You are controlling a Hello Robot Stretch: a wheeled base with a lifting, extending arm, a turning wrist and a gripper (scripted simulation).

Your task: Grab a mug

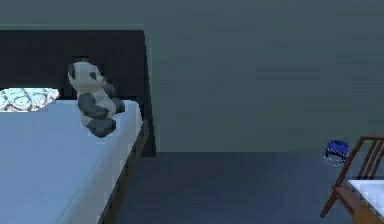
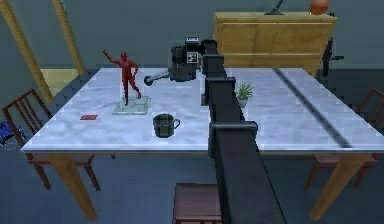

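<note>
The mug (image 2: 164, 125) stood on the table (image 2: 300, 120) near its close edge, well short of the gripper (image 2: 170, 70) farther out; whether that held anything, I couldn't tell.

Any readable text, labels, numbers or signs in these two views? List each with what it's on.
None readable in either view.
White squares at the far end of the arm: black marks, not letters or numbers.
Small red flat item on the table: too small to tell any print.
Mug: no print visible.
</note>
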